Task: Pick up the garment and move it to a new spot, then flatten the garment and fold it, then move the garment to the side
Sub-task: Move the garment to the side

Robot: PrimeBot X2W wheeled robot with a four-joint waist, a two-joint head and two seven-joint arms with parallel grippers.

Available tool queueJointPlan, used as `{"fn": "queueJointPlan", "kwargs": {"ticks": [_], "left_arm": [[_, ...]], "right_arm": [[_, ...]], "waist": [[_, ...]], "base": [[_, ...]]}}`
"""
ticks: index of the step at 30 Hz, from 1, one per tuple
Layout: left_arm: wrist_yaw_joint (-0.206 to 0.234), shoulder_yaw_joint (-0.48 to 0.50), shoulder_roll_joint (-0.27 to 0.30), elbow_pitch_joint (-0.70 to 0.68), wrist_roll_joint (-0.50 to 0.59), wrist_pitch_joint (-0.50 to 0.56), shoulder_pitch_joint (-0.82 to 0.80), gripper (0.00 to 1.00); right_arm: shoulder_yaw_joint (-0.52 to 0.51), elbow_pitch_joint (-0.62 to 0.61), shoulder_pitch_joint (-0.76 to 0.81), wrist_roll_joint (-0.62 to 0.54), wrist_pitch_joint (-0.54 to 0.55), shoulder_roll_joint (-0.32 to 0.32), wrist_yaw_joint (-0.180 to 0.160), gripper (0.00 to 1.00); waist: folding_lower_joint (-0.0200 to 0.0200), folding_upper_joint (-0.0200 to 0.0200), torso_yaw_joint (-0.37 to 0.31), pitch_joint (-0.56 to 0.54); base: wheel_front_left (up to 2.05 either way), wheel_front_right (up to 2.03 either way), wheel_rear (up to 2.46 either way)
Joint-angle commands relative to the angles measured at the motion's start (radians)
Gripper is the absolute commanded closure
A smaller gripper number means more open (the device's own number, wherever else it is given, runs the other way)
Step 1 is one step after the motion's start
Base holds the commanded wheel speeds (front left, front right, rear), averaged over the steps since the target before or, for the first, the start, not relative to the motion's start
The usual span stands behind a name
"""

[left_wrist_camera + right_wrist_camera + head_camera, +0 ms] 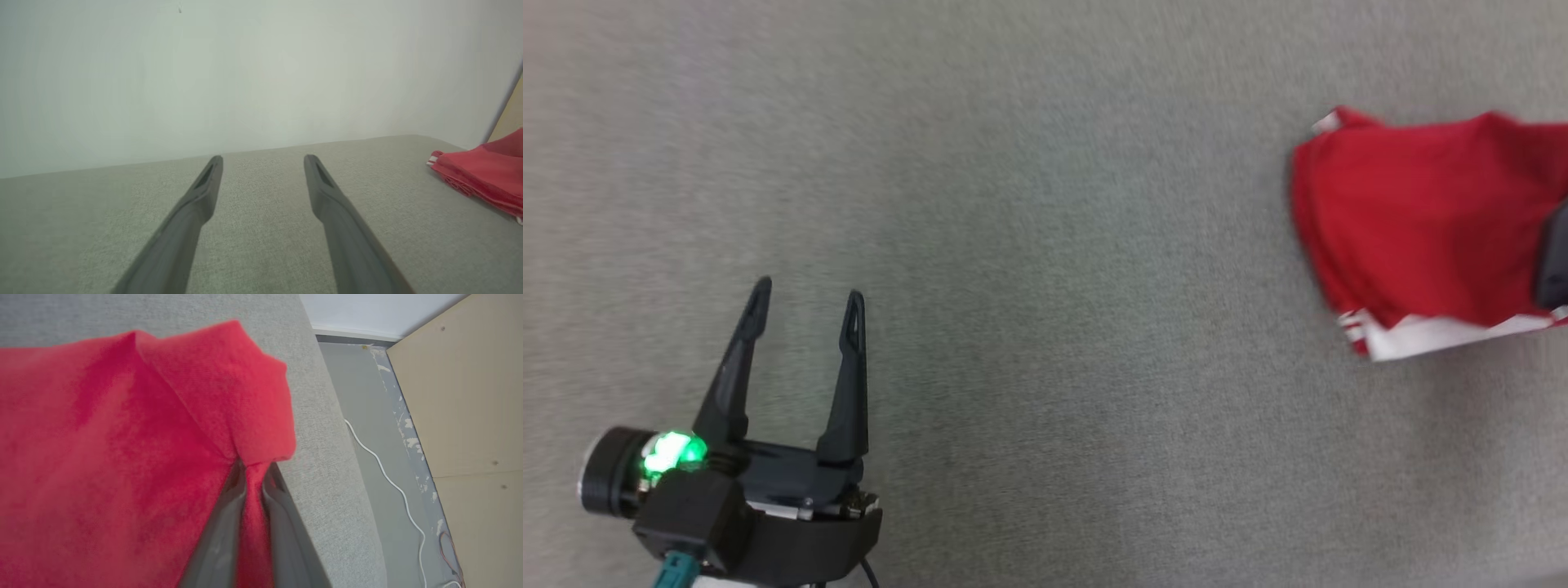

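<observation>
The garment [1421, 237] is red with white trim and lies folded at the right side of the grey surface [1029, 245]. Part of my right arm shows as a dark shape at the picture's right edge, over the cloth. In the right wrist view my right gripper [252, 469] is shut on a pinched fold of the garment [122, 457], which rises from between the fingers. My left gripper [805, 314] stands open at the lower left, far from the cloth, with nothing between its fingers [327, 192]. The left wrist view has the garment [482, 171] at its right edge.
The grey surface's edge [327, 428] runs just right of the held fold. Beyond it lies a lower grey floor [367, 408] with a white cable [392, 482] and a tan wooden panel [470, 408]. A pale wall [204, 73] stands behind the surface.
</observation>
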Motion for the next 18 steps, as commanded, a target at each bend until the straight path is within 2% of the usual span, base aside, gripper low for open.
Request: {"fn": "queueJointPlan", "kwargs": {"ticks": [1,9,13,14,15,16,17,18], "left_arm": [[-0.006,-0.001,0.015,-0.020,0.013,-0.003,-0.020,0.00],[-0.009,-0.013,0.054,-0.091,0.020,-0.003,-0.043,0.00],[-0.010,-0.016,0.059,-0.101,0.022,-0.003,-0.038,0.00],[-0.010,-0.016,0.059,-0.100,0.022,-0.003,-0.037,0.00],[-0.010,-0.017,0.059,-0.097,0.022,-0.003,-0.036,0.00],[-0.010,-0.017,0.058,-0.094,0.022,-0.003,-0.036,0.00],[-0.010,-0.018,0.057,-0.089,0.020,-0.003,-0.037,0.00],[-0.011,-0.019,0.055,-0.084,0.018,-0.003,-0.037,0.00]], "right_arm": [[-0.026,-0.001,-0.030,-0.027,-0.036,-0.016,-0.002,1.00],[-0.153,0.024,-0.077,-0.160,-0.206,-0.047,-0.002,1.00],[-0.184,0.037,-0.092,-0.178,-0.295,-0.019,-0.002,1.00],[-0.180,0.034,-0.092,-0.188,-0.317,-0.015,-0.002,0.92],[-0.182,0.030,-0.097,-0.194,-0.339,-0.008,-0.002,0.73],[-0.181,0.027,-0.098,-0.205,-0.357,0.001,-0.002,0.11],[-0.187,0.019,-0.100,-0.217,-0.378,0.010,-0.002,0.00],[-0.188,0.015,-0.099,-0.229,-0.397,0.020,-0.002,0.00]], "waist": [[-0.0003,-0.0002,-0.085,0.116],[-0.0003,-0.0002,-0.091,0.176],[-0.0003,-0.0002,-0.091,0.185],[-0.0003,-0.0002,-0.091,0.185],[-0.0003,-0.0002,-0.090,0.185],[-0.0003,-0.0002,-0.090,0.183],[-0.0003,-0.0002,-0.088,0.178],[-0.0003,-0.0002,-0.086,0.173]], "base": [[0.00,0.00,0.00],[0.00,0.00,0.00],[0.00,0.00,0.00],[0.00,0.00,0.00],[0.00,0.00,0.00],[0.00,0.00,0.00],[0.00,0.00,0.00],[0.00,0.00,0.00]]}}
